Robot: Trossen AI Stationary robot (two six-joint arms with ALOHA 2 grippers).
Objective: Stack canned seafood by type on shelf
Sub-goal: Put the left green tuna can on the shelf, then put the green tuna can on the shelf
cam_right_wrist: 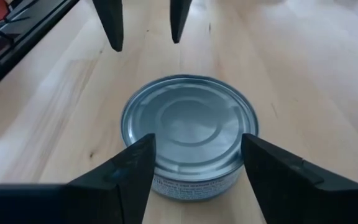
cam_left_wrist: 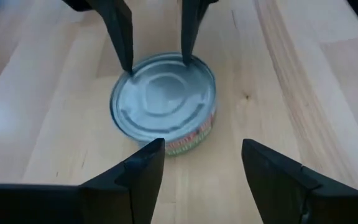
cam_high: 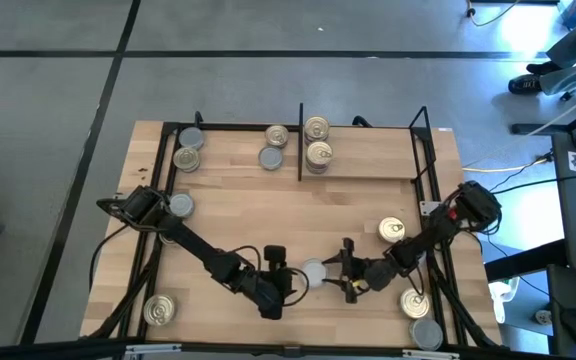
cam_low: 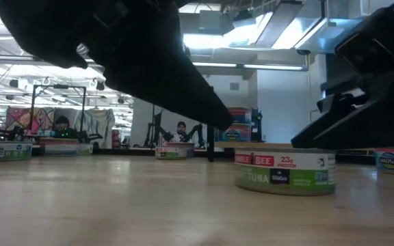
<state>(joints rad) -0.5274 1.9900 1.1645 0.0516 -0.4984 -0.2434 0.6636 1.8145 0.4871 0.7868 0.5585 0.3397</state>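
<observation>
A low round tin with a plain grey lid (cam_high: 313,272) stands on the tabletop near the front, between my two grippers. My left gripper (cam_left_wrist: 201,155) is open and faces the tin from the table's left, a short way off. My right gripper (cam_right_wrist: 197,146) is open and comes from the right, its fingertips at the tin's rim. At the far side is the shelf (cam_high: 368,165) with its black divider (cam_high: 300,150). Several tins stand in it, some gold-lidded (cam_high: 318,155), some grey-lidded (cam_high: 271,157). My right gripper slants down from the table's right, and its fingertips (cam_left_wrist: 128,67) stand at the rim of the tin's lid on the side nearest that arm. I cannot tell whether they touch the tin. The tin stands flat on the table.
Loose tins lie on the table: a grey one at the left (cam_high: 180,206), a gold one at the front left (cam_high: 158,310), gold ones at the right (cam_high: 392,230) (cam_high: 415,303) and a grey one at the front right (cam_high: 426,333). Bare wood lies mid-table.
</observation>
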